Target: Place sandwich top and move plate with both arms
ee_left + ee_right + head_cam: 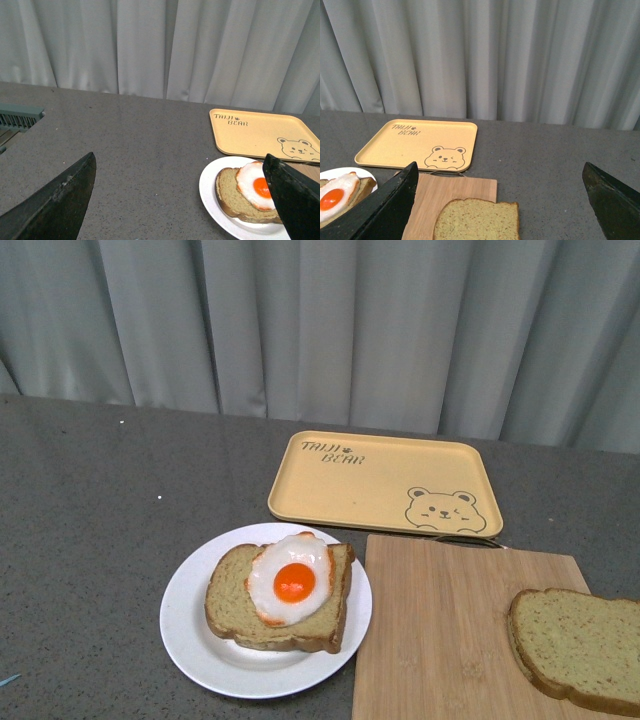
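Observation:
The sandwich top (578, 648) is a plain brown bread slice lying on a wooden cutting board (440, 630) at the front right; it also shows in the right wrist view (477, 220). The white plate (190, 630) sits left of the board and carries a bread slice (235, 610) with a fried egg (292, 578); it shows in the left wrist view too (210, 192). No arm shows in the front view. My left gripper (182, 200) is open and empty above the table, left of the plate. My right gripper (500, 200) is open and empty, raised above the plain slice.
A yellow rectangular tray (385, 483) with a bear drawing lies behind the plate and board. Grey curtains (320, 330) close the back. A grey-green slatted object (17, 116) lies at the table's far left in the left wrist view.

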You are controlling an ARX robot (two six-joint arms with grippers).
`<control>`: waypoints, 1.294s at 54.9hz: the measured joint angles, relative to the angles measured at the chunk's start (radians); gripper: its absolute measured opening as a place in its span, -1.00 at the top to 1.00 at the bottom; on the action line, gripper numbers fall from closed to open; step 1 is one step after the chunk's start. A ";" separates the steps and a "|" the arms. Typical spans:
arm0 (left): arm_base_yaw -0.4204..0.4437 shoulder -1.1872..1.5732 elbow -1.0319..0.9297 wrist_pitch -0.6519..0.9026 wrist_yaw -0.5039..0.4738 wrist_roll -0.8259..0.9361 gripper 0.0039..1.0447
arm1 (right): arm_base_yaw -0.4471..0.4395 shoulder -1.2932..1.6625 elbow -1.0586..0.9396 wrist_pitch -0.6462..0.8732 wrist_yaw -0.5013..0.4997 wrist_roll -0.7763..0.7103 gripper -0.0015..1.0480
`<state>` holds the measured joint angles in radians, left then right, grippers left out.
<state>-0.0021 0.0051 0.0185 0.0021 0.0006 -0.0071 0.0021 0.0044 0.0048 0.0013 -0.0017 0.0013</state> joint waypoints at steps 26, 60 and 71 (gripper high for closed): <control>0.000 0.000 0.000 0.000 0.000 0.000 -0.88 | 0.000 0.000 0.000 0.000 0.000 0.000 -0.82; 0.000 0.000 0.000 0.000 0.000 0.000 -0.88 | 0.000 0.000 0.000 0.000 0.000 0.000 -0.82; 0.000 0.000 0.000 0.000 0.000 0.000 -0.88 | 0.000 0.000 0.000 0.000 0.000 0.000 -0.82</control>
<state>-0.0021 0.0051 0.0189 0.0021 0.0006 -0.0071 0.0021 0.0044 0.0048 0.0013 -0.0017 0.0013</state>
